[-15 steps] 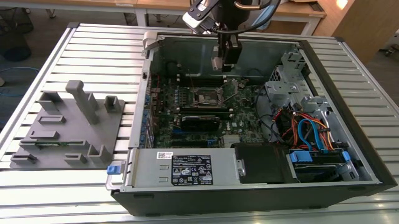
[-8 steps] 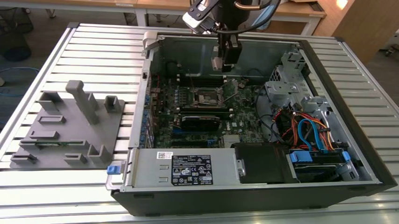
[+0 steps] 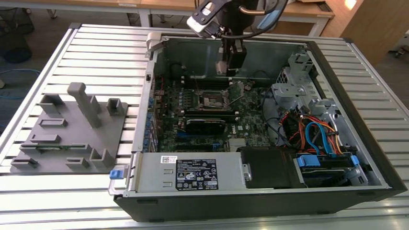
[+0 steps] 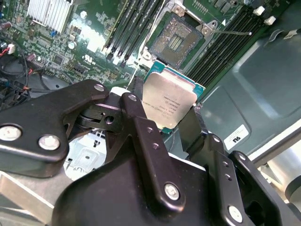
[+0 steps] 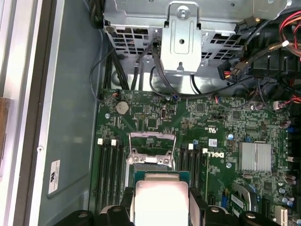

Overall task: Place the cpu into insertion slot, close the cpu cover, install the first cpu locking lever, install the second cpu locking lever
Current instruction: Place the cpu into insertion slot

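Your gripper is clamped on the cpu, with its fingers pinching two opposite edges and the chip's metal top facing the second wrist view. Judge it light, thin and stiff, slick on top and fragile underneath, so grip by the edges with a gentle squeeze. Beyond it the slot lies uncovered on the board, and the chip hangs clear of it, not touching.

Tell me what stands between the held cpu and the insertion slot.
Nothing visible does. In the second wrist view the claw holds the cpu apart from the insertion slot, whose centre lies uncovered and in plain sight.
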`<state>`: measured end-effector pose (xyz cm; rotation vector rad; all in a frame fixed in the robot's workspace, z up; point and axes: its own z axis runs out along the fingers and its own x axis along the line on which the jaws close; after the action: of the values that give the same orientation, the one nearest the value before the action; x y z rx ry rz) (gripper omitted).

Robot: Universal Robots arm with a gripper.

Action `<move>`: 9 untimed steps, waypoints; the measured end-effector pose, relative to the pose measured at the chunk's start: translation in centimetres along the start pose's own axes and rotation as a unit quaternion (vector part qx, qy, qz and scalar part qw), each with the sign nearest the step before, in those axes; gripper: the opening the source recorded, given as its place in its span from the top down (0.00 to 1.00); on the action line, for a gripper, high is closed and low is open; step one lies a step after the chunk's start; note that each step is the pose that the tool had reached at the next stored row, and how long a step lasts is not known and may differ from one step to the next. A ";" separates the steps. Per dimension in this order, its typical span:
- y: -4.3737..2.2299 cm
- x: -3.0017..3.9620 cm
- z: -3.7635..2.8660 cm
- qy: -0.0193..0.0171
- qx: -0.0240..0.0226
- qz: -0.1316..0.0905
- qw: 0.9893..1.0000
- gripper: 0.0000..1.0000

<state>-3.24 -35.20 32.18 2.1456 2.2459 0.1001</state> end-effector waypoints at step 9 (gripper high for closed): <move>-0.10 -0.03 1.47 0.000 0.004 0.000 1.000 0.46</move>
<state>-3.24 -35.20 30.71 2.1495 2.2496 0.0927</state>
